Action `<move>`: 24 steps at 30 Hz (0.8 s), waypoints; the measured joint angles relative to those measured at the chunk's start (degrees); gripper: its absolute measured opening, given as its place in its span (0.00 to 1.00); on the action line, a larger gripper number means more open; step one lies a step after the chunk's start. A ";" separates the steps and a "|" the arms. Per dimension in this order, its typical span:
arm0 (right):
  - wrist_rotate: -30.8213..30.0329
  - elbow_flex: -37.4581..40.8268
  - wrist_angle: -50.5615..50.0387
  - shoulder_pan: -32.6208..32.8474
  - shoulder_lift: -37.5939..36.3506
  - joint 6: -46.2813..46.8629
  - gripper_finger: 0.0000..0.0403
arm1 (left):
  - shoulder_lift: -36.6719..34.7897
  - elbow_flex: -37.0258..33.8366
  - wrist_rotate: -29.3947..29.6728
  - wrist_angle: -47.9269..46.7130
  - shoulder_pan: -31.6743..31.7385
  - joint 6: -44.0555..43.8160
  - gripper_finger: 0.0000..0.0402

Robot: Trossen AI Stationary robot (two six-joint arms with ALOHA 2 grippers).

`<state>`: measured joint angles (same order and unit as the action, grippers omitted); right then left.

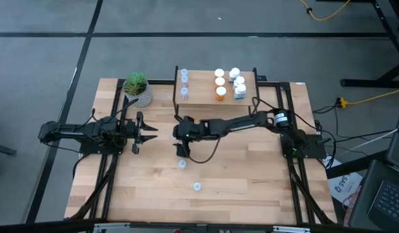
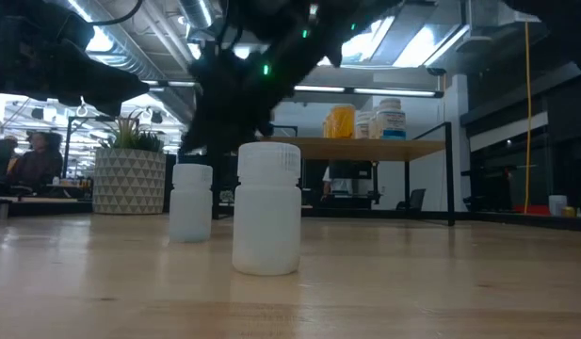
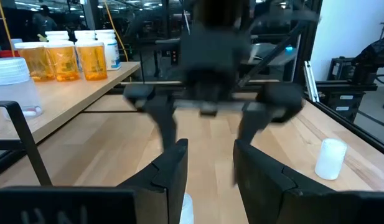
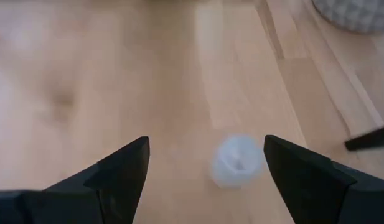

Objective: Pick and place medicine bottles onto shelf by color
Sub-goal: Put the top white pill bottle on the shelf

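Sitting on the wooden tabletop point(image 1: 251, 181), small pale bottle point(image 4: 236, 163) right below wide-open right gripper point(image 4: 204, 168). Probably light, slick plastic, tippy; grabbing mid-body. Left gripper point(image 1: 149, 132) idling nearby, partly open, empty.

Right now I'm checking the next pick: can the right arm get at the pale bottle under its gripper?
Probably yes. The right gripper hangs open above the pale bottle, which stands alone on bare wooden tabletop between the fingers, nothing in the way.

Right arm: stretched toward 9 o'clock, right end effector point(image 1: 180, 133) pointing down, fingers spread wide.
Left arm: toward 3 o'clock, left end effector point(image 1: 149, 131) partly parted.
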<state>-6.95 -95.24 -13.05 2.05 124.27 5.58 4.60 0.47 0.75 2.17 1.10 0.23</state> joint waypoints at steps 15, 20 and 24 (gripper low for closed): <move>-3.49 0.04 1.68 -1.69 3.58 -0.28 0.79 | 0.00 0.00 0.02 0.00 -0.02 0.02 0.30; -3.53 0.04 1.94 -1.69 4.16 -0.28 0.79 | 0.00 0.00 0.00 0.00 -0.02 0.00 0.30; -3.53 0.06 1.81 -1.67 4.73 0.18 0.79 | -0.01 0.00 0.01 -0.01 0.00 0.02 0.30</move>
<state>-10.48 -95.18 -11.25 0.38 129.00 5.76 4.59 0.47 0.76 2.17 1.10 0.25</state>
